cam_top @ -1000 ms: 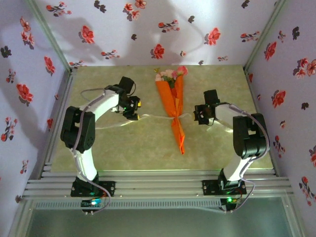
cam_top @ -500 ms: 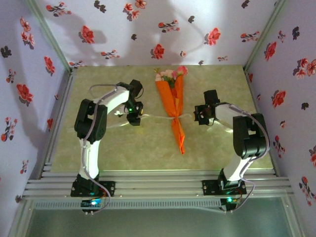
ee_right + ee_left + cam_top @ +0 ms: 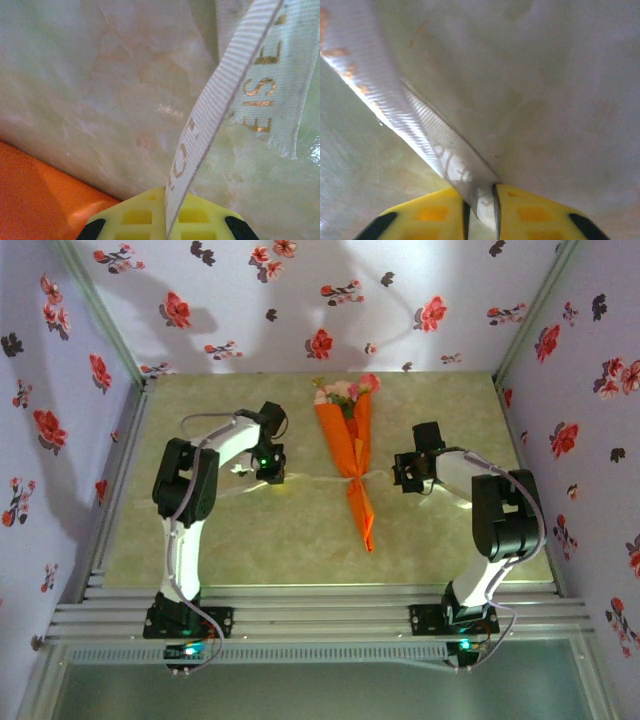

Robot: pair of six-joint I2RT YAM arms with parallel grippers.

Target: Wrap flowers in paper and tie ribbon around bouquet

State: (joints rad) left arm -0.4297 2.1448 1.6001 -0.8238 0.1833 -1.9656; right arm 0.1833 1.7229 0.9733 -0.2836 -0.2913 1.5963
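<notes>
The bouquet [image 3: 352, 455], a slim orange paper cone with pink and cream flowers [image 3: 345, 391] at its far wide end, lies mid-table. The cream-white ribbon [image 3: 318, 478] crosses the cone at its waist and runs out to both sides. My left gripper [image 3: 271, 474] stands left of the cone, closing on the ribbon [image 3: 447, 162], which runs between the yellow fingertips [image 3: 530, 212]. My right gripper [image 3: 408, 476] stands right of the cone, shut on the other ribbon [image 3: 197, 142] end, gold letters on it. Orange paper [image 3: 35, 200] shows at the lower left of the right wrist view.
The pale green table [image 3: 250, 530] is closed in by lilac walls with red flower prints on the left [image 3: 50, 430], back [image 3: 320, 340] and right [image 3: 590, 430]. A metal rail [image 3: 320, 610] runs along the near edge by the arm bases.
My left gripper moved down toward the table and is closing on the ribbon. The left elbow swung up and right. My right arm and the bouquet stayed still.
</notes>
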